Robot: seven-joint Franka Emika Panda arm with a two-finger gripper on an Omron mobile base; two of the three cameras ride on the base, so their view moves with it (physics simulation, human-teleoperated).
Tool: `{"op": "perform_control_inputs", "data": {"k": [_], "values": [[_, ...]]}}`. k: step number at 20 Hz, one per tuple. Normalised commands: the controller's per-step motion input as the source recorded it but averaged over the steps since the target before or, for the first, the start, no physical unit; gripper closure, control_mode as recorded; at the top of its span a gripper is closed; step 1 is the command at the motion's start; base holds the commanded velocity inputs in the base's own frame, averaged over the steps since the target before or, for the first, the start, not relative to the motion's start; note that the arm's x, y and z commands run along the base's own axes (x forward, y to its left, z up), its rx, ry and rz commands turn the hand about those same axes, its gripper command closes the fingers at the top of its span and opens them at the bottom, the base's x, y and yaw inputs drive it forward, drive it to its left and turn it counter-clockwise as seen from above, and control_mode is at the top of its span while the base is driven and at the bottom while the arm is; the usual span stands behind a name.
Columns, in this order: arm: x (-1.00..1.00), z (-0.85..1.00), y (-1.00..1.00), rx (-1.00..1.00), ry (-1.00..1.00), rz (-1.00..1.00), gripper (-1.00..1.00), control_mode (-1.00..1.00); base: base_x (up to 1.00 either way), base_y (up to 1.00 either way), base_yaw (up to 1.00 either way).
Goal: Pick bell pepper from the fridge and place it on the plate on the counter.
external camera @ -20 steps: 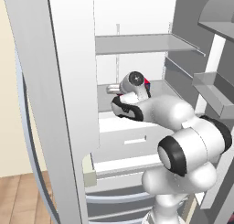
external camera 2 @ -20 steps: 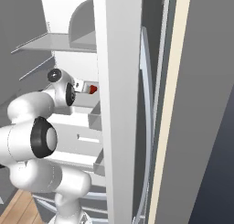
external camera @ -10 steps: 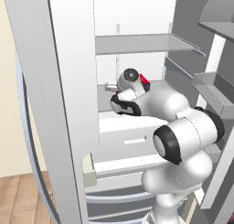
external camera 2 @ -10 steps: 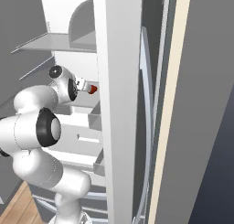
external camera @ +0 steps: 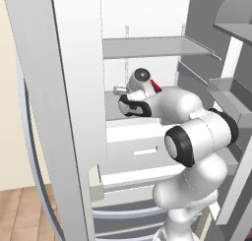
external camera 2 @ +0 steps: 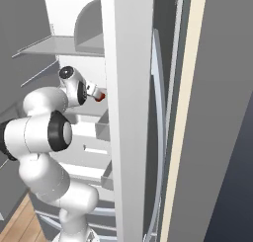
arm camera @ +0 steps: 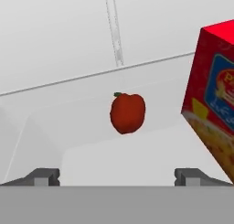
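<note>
**A:** Starting at the two-finger gripper (arm camera: 117,177): its 2 small dark fingertips (arm camera: 43,176) stand spread wide at the bottom of the hand view, released, with nothing between them.

**B:** And the small glossy red bell pepper (arm camera: 128,112)?

**A:** It lies ahead of the jaws on the pale shelf inside the tall white French-door fridge (external camera: 147,48), roughly centred between the 2 tips but apart from them. Beside it, toward the right of the hand view, stands a taller red, blue and yellow carton (arm camera: 215,99), near the pepper and not touching it as far as I can tell.

**B:** How should the reach go?

**A:** My judgement: keep the jaws wide, advance straight along the current line so the pepper stays centred, and close only once the tips sit on either side of its widest part. The tip on the carton's side needs watching; a drift that way could nudge the carton.

**B:** Which way does the pepper point?

**A:** Its tiny dark stem shows at the upper left of its outline in the hand view, so its long axis seems to run from there down to the rounded bottom, slightly tilted. That view rolls with the hand, so I cannot say how this sits in the room. It is nearly as wide as tall, so it will likely roll if pushed.
</note>
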Motion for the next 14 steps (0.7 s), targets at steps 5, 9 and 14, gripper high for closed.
{"op": "perform_control_inputs", "data": {"k": [5, 9, 14], "values": [[0.27, 0.0, -0.1, 0.0, 0.0, 0.0, -1.0, -1.0, 0.0, 0.0, 0.0], [0.34, -0.03, -0.11, 0.0, 0.0, 0.0, -1.0, -1.0, 0.0, 0.0, 0.0], [0.32, -0.19, -0.04, 0.0, 0.0, 0.0, -1.0, -1.0, 0.0, 0.0, 0.0]]}}
